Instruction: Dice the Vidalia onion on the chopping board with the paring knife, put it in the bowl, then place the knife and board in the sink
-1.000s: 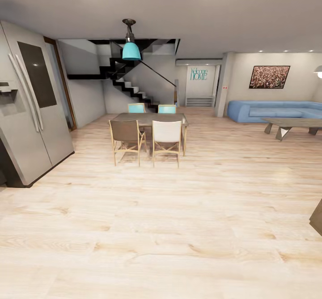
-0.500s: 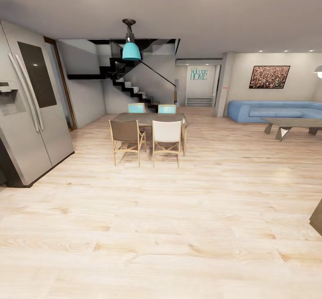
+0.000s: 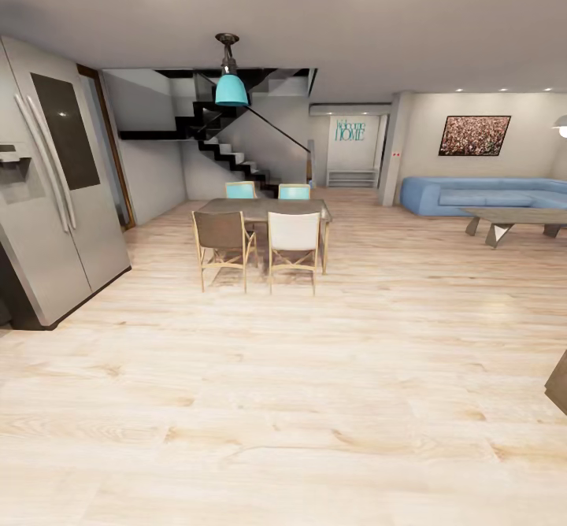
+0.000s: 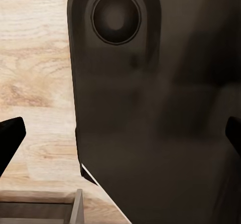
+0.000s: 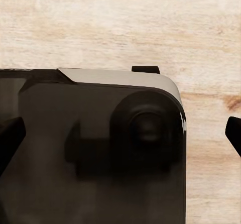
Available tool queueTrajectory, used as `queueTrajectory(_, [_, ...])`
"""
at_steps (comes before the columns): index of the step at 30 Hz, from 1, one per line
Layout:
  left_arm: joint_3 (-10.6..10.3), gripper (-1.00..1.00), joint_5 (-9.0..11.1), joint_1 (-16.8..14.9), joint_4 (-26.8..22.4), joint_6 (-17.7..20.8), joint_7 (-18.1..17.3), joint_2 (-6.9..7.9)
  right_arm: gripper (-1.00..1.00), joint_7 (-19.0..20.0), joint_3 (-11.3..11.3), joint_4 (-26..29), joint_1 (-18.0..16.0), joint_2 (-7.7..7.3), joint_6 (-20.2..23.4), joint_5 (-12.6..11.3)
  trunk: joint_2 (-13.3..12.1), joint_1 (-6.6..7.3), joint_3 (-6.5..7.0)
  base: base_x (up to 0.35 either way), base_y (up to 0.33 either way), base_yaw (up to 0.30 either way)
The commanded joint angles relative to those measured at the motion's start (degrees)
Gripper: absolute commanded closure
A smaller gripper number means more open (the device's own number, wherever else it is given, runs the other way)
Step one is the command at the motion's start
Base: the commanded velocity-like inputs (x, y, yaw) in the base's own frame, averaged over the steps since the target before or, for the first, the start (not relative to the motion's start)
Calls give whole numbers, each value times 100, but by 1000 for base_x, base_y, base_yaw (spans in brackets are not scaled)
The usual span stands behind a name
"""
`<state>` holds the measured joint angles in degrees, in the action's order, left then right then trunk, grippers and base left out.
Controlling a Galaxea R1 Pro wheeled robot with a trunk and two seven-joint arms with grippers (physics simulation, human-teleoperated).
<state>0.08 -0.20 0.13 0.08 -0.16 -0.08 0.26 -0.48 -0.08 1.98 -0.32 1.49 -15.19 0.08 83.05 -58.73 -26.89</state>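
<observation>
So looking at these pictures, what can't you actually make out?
- Fridge, head view: its left side is cut off by the picture's edge.
- Wall lettering, head view: too small to read beyond "HOME".
- Floor, left wrist view: mostly hidden behind the robot's dark body.
- Left gripper and right gripper: their fingers are cut off at the picture edges, only the dark tips show.

The fridge and sofa are cut off by the head view's edges.
</observation>
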Motion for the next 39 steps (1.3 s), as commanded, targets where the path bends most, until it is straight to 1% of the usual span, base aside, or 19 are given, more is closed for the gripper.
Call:
queueTrajectory(1, [1,-100,-1,-2,1,-2,-1,0,-100,-5,-1,-5,-3,1,-19,1,2,0,-4,0,0,0])
queueTrajectory(21, [8,-100,7,-2,-13,-1,-1,-17,-100,-5,-4,-5,-3,1,-19,-7,2,0,-4,0,0,0])
queueTrajectory(25, [15,-100,17,-1,-22,-3,-5,-44,-100,-5,-6,-5,-3,38,-19,-30,2,0,-4,0,0,0])
queueTrajectory(30, [4,-100,23,0,-22,-291,-10,-52,-100,-5,-2,-5,-3,58,-19,-19,2,0,-4,0,0,0])
queueTrajectory(35, [8,-100,28,-1,-23,-726,-7,-52,-100,-5,-1,-5,-3,69,-19,-23,2,0,-4,0,0,0])
queueTrajectory(39, [21,-100,22,-2,-41,-807,-2,-56,-100,-5,-8,-5,-3,48,-19,-22,2,0,-4,0,0,0])
